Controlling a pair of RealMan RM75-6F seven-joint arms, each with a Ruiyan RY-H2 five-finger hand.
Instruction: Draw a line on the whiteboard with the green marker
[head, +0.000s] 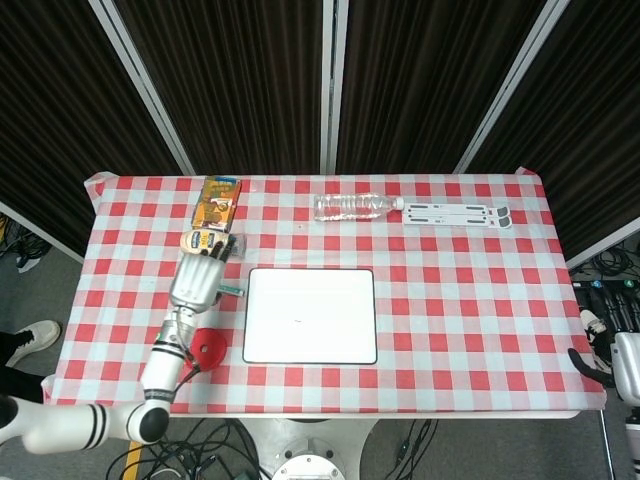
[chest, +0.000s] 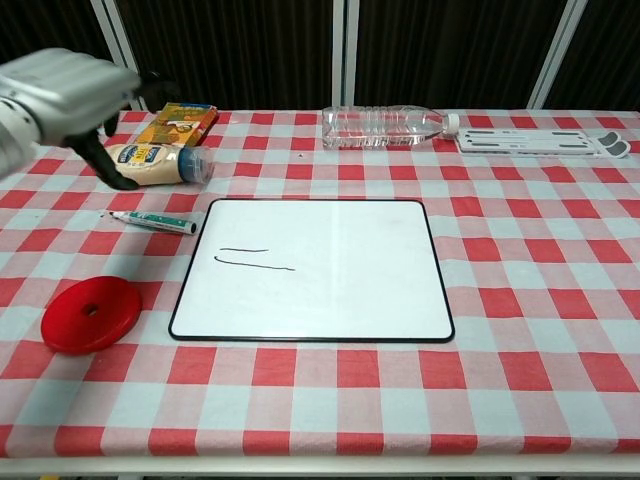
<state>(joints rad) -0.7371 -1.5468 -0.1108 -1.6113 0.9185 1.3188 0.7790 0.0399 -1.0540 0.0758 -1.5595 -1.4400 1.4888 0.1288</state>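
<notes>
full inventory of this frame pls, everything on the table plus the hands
whiteboard: 1, white with black rim, table centre, short dark lines drawn on it
marker: 1, green and white, lying just left of the whiteboard
disc: 1, red, front left
mayonnaise bottle: 1, cream with blue cap, lying back left
box: 1, orange, behind the mayonnaise bottle
water bottle: 1, clear, lying at back centre
stand: 1, white, flat, back right
tablecloth: 1, red-white check
left hand: above table's left, holding nothing
right hand: off table's right edge, state unclear

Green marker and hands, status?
Left hand open, raised clear. Green marker lying on cloth beside whiteboard. Line drawn. Right hand off table edge.
</notes>
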